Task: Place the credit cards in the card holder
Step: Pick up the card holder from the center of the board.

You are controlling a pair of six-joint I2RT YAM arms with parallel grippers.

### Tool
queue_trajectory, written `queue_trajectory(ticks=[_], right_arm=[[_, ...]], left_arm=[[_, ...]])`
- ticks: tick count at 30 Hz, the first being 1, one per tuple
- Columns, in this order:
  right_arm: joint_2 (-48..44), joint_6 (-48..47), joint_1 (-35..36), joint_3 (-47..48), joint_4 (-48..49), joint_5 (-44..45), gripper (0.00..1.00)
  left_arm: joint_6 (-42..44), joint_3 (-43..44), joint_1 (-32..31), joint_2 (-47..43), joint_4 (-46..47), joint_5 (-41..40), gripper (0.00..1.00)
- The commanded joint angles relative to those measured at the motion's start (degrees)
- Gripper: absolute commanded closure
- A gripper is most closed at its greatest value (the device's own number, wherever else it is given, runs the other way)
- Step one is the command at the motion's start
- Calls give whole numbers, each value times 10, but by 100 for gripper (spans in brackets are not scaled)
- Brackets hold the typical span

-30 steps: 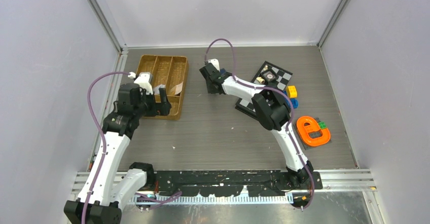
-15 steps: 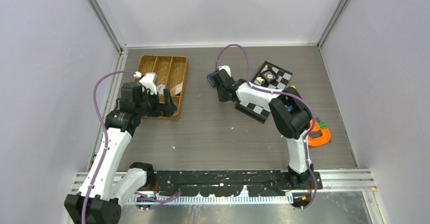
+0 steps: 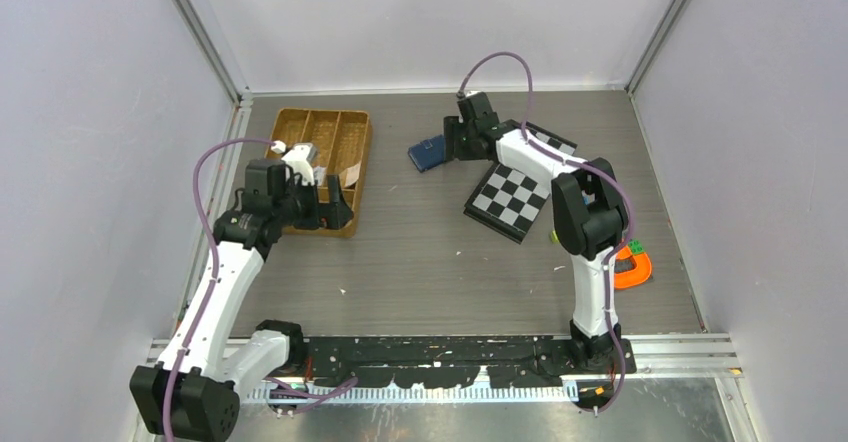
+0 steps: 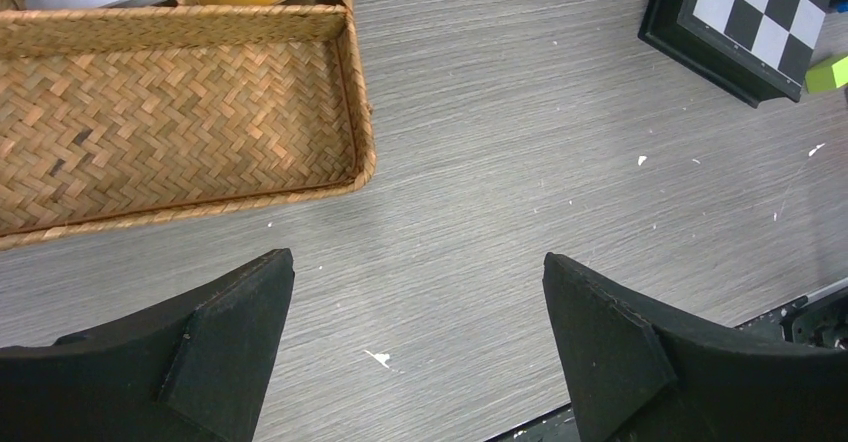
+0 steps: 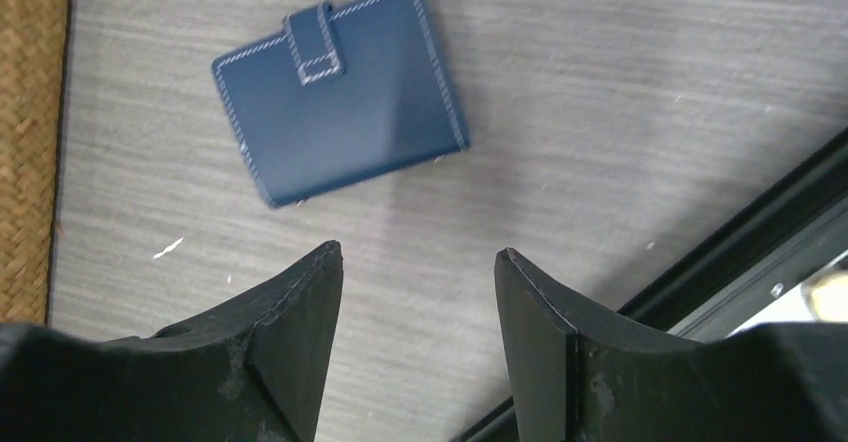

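Grey worktop [image 3: 420, 262] carries your card holder [image 5: 340, 92], folded shut, just ahead of the parted, empty right pincer [image 5: 418, 282]. It looks light and supple, so pinch one edge. Your left pincer [image 4: 415, 332] gapes empty too.

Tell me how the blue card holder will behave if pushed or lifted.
The card holder lies flat and thin, so it will probably slide on the table rather than tip or roll. Its stitched cover looks soft, likely flexing slightly when gripped. It looks fastened shut, so it should stay folded.
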Motion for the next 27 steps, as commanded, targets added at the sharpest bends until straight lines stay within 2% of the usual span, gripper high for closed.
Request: queue_trajectory(ticks=[1,6,13,21,27], right_arm=[[42,-11,-31,53,-10,-80,36],[98,-6,-54,117,-29,-128,31],[162,4,-64,182,-36,-163,30],[194,6,-63,204,-28,-220,30],[212,5,-62,226,-26,-236,35]], left_arm=[[-12,22,-2,12,23,27,3],[-11,30,-2,33,18,35,6],[-10,28,-3,34,17,37,6],[-7,28,-11,38,13,39,6],[-6,27,-15,39,11,38,6]])
